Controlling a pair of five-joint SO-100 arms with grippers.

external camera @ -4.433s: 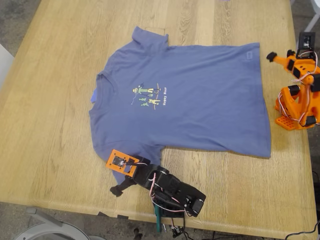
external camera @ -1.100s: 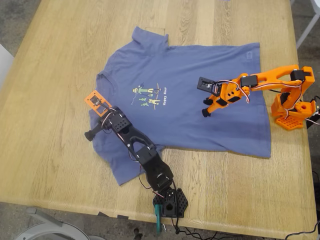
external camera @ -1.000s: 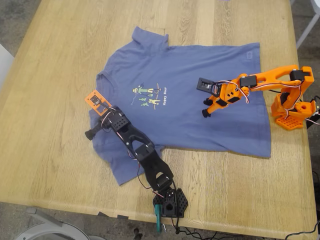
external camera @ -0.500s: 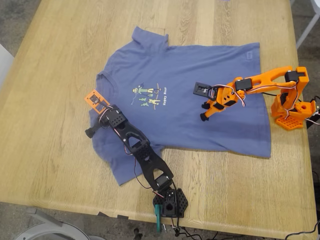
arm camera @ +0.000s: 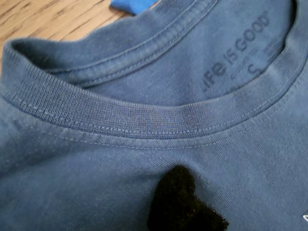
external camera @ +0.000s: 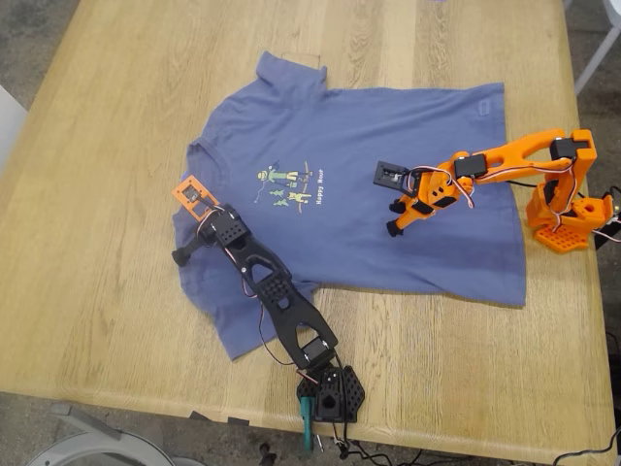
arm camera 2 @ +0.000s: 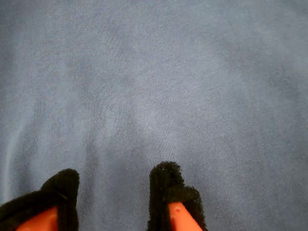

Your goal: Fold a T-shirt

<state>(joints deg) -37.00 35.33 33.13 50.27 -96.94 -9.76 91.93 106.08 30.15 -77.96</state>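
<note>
The slate-blue T-shirt point(external camera: 388, 146) lies flat on the wooden table point(external camera: 97, 291), chest print up, collar toward the exterior view's left. My first gripper point(external camera: 209, 228), on the black arm, hovers over the chest just inside the collar point(arm camera: 144, 115). Only one black fingertip point(arm camera: 178, 202) shows, so I cannot tell whether that gripper is open or shut. My second gripper point(external camera: 396, 217), on the orange arm, hangs over the shirt's plain middle point(arm camera 2: 154, 72). It stands open point(arm camera 2: 115, 192), its black pads point(arm camera 2: 166, 185) apart just above the cloth with nothing between them.
A small bright-blue scrap point(arm camera: 132, 5) lies on the wood just outside the collar. The orange arm's base point(external camera: 563, 218) stands at the exterior view's right table edge. The black arm's base point(external camera: 330, 393) sits at the near edge. A white chair part point(external camera: 602, 39) shows beyond the table.
Both arms reached out from their folded rest onto the shirt. In the last second the second gripper slid toward the exterior view's left; the first gripper shifted slightly.
</note>
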